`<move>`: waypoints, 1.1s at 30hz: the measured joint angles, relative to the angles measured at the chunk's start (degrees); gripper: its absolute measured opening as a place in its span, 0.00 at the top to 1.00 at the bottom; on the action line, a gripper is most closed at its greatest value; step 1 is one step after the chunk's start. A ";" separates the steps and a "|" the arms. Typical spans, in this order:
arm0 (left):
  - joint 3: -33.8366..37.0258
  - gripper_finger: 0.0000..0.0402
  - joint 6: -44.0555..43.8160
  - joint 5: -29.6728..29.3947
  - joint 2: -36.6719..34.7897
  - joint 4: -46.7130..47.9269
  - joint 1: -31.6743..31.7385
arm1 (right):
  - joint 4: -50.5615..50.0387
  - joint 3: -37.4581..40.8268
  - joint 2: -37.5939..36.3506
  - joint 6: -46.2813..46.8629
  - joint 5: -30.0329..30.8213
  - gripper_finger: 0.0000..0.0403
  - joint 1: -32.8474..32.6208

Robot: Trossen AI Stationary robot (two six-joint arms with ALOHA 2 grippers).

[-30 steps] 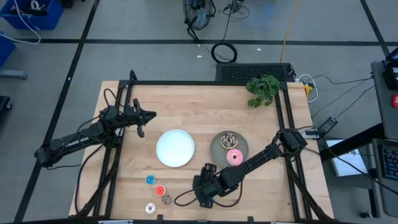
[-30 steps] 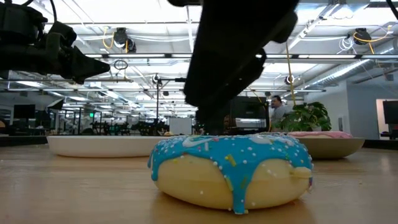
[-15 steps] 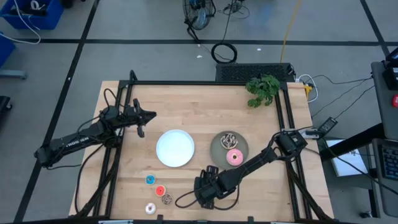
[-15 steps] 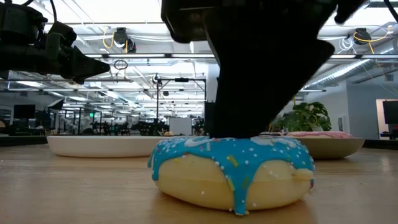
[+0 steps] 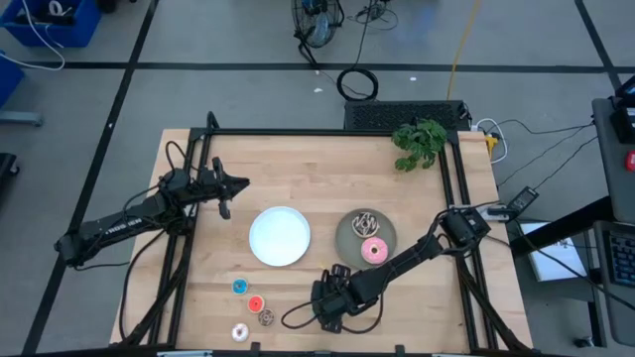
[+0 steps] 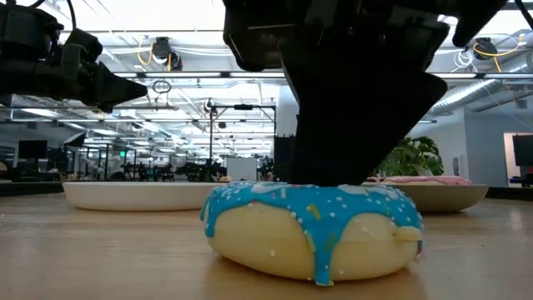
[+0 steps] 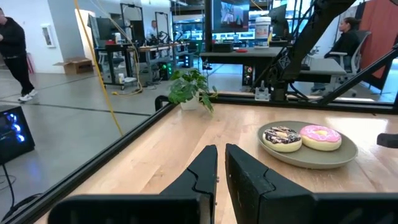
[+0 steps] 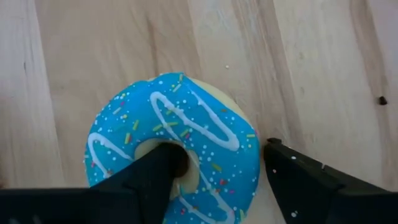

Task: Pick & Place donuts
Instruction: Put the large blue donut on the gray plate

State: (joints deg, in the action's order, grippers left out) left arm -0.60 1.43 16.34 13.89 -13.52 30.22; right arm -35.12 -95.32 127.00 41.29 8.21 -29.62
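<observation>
Low view: right hand [image 6: 350, 179] lower

You see a sprinkled donut [image 8: 177, 155] iced bright blue with white drizzle loops and multicoloured flecks over pale yellow dough. On the grey plate [image 5: 349, 238] sit two more — a pink donut [image 5: 374, 250] and a brown donut [image 5: 364, 220] striped white. The other plate [image 5: 279, 236] is plain white.

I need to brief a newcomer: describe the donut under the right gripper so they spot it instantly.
On the wooden table, look at the near edge below the grey plate. The right gripper straddles the blue sprinkled donut there: large, white-drizzled, unlike the tiny donuts nearby.
</observation>
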 joint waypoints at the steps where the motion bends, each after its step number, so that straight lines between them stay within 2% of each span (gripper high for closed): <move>1: 0.00 0.91 -0.02 0.00 0.00 0.02 0.02 | 0.79 0.99 -0.02 0.42 -1.11 0.45 0.06; 4: 0.00 0.91 -0.03 0.02 -0.01 0.02 0.00 | 2.03 2.50 -0.04 2.58 -4.30 0.52 0.52; 14: 0.00 0.91 -0.02 0.00 -0.02 0.00 0.02 | 3.86 2.72 -1.93 0.59 -5.32 0.86 1.33; 17: 0.00 0.91 -0.04 0.02 -0.02 -0.02 0.02 | 4.51 3.01 -3.45 -2.04 -5.27 0.93 1.23; 20: 0.00 0.91 -0.03 0.02 -0.02 0.02 0.01 | 4.63 3.03 -5.97 -3.07 -5.29 0.96 1.17; 28: 0.00 0.91 -0.01 0.02 0.00 0.07 0.02 | 4.18 2.92 -13.27 -6.24 -2.67 0.95 3.25; 31: 0.00 0.91 -0.04 0.02 0.00 0.07 0.02 | 2.27 2.81 -16.97 -6.40 -1.88 0.95 4.37; 33: 0.00 0.91 -0.12 0.02 0.00 0.08 0.00 | -0.80 2.81 -19.29 -6.40 0.70 0.96 4.91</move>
State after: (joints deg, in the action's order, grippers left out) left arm -0.60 1.31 16.36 13.89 -13.44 30.22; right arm -35.91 -92.51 107.71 34.89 8.91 -24.70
